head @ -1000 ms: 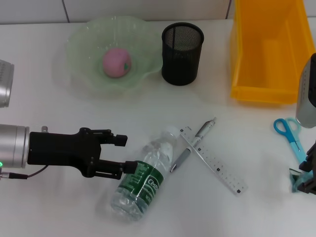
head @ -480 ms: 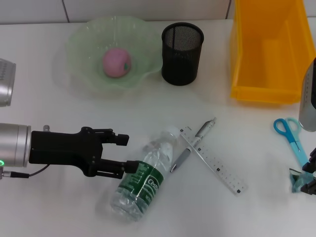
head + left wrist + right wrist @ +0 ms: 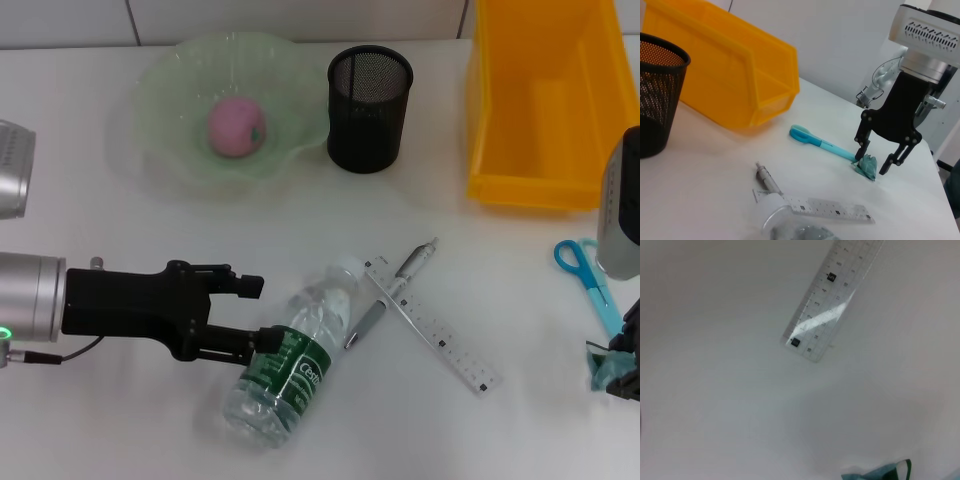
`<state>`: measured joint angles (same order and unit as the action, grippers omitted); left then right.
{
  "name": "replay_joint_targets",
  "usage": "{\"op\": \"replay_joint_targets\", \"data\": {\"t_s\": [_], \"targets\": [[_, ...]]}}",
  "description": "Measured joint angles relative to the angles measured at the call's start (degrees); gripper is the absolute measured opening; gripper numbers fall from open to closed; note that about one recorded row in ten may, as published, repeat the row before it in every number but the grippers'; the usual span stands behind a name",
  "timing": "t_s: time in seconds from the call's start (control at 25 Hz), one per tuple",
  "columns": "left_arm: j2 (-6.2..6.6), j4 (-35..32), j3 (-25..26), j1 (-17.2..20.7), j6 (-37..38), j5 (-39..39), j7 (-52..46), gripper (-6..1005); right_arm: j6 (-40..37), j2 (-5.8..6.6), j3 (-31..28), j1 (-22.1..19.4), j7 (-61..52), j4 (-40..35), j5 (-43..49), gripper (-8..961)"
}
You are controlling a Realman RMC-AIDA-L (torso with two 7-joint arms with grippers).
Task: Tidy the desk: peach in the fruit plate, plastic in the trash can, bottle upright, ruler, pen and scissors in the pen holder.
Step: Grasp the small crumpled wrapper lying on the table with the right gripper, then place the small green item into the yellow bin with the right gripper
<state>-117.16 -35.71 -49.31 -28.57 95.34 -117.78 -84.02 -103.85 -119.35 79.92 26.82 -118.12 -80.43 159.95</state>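
Nearest the robot, the water bottle [image 3: 288, 367] lies on its side at about 6 o'clock on the desk [image 3: 120, 420], cap pointing toward 1 o'clock. The left gripper [image 3: 252, 312] comes in from 9 o'clock with fingers spread, the lower one touching the green label, so I'd guess it's lining up a grab to stand the bottle up. Over at 4 o'clock the right gripper [image 3: 875, 160] hangs with fingers open on either side of the teal plastic scrap [image 3: 867, 165], not pinching it yet. The ruler [image 3: 430, 325] lies across the pen [image 3: 392, 291] right beside the bottle cap, and the scissors [image 3: 586, 270] sit at 3 o'clock. Farther back: the yellow bin [image 3: 540, 100], the mesh pen holder [image 3: 369, 95], still empty, and the peach [image 3: 236, 126] already in the green fruit plate [image 3: 160, 90].
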Motion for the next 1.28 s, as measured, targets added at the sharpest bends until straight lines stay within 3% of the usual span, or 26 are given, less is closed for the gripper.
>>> {"op": "replay_joint_targets", "data": {"t_s": [0.52, 0.72, 0.88, 0.96, 1.0, 1.12, 1.16, 1.2, 1.28], "targets": [[0.0, 0.0, 0.0, 0.0, -0.2, 0.0, 0.0, 793, 1.0, -0.06, 1.2, -0.7, 0.0, 0.7, 0.1, 465], [0.0, 0.0, 0.0, 0.1, -0.2, 0.0, 0.0, 791, 1.0, -0.08, 1.2, -0.9, 0.1, 0.5, -0.1, 339], [0.0, 0.0, 0.0, 0.1, -0.2, 0.0, 0.0, 789, 0.5, 0.03, -0.4, -1.2, 1.2, -1.3, -1.8, 338], [0.0, 0.0, 0.0, 0.1, -0.2, 0.0, 0.0, 788, -1.1, 0.15, -6.0, -1.5, 3.9, -3.7, -5.7, 338], [0.0, 0.0, 0.0, 0.1, -0.2, 0.0, 0.0, 788, -1.1, 0.15, -6.0, -1.5, 3.9, -3.7, -5.7, 338], [0.0, 0.0, 0.0, 0.1, -0.1, 0.0, 0.0, 786, -2.0, 0.18, -15.3, -1.2, 6.5, -6.6, -11.4, 337], [0.0, 0.0, 0.0, 0.1, -0.1, 0.0, 0.0, 786, -0.2, 0.21, -20.7, -0.8, 6.9, -7.8, -14.4, 337], [0.0, 0.0, 0.0, 0.1, -0.1, 0.0, 0.0, 786, -0.2, 0.21, -20.7, -0.8, 6.9, -7.8, -14.4, 337], [0.03, 0.0, 0.0, 0.1, -0.1, 0.0, 0.0, 785, 4.0, 0.19, -26.1, 0.1, 6.6, -8.1, -17.6, 336]]}}
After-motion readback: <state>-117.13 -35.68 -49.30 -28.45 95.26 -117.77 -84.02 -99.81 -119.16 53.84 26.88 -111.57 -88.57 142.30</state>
